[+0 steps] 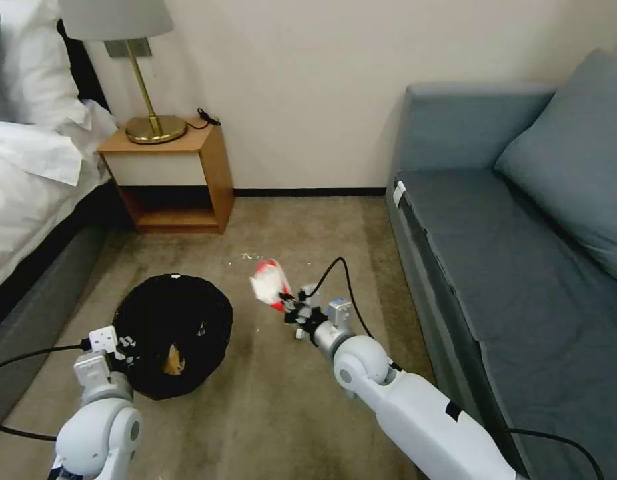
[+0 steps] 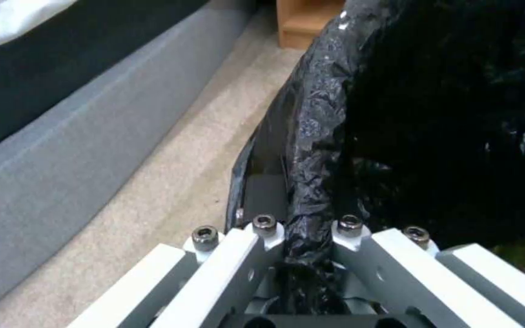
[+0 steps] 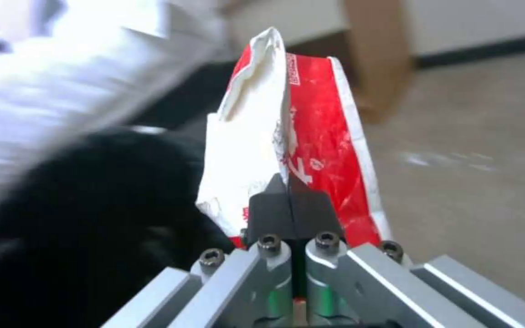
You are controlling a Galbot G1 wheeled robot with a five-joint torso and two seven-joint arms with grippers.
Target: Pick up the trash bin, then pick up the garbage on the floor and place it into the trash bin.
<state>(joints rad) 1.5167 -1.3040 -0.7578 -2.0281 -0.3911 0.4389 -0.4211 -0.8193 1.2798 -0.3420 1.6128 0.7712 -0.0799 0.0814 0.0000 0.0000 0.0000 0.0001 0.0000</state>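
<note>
Bedroom floor between bed and sofa, mid-task. The left gripper [image 2: 304, 255] was clamped on the rim of the trash bin [image 1: 171, 333], its fingers pinching the crinkled black liner; the bin hung tilted toward the robot, its mouth facing up and forward over the carpet [image 1: 281, 413]. The bin pickup therefore appeared complete.

The right gripper [image 3: 290, 205] was closed on the lower edge of the red-white packet [image 3: 311, 150], holding it upright and off the floor, just to the right of the bin and apart from its rim. The packet was not yet over the opening, so its drop into the bin remained to be done.

Contents of the bin: a brownish-yellow crumpled item [image 1: 173, 362] lay low inside against the black liner; it may have been the paper bag or the snack wrapper, which could not be told apart. Whether more lay beneath it was hidden by the liner's folds.

Other litter was visible on the carpet: what looked like a bottle, partly hidden under the right gripper, and small pale flecks near the packet. By this evidence the task looked well advanced.
</note>
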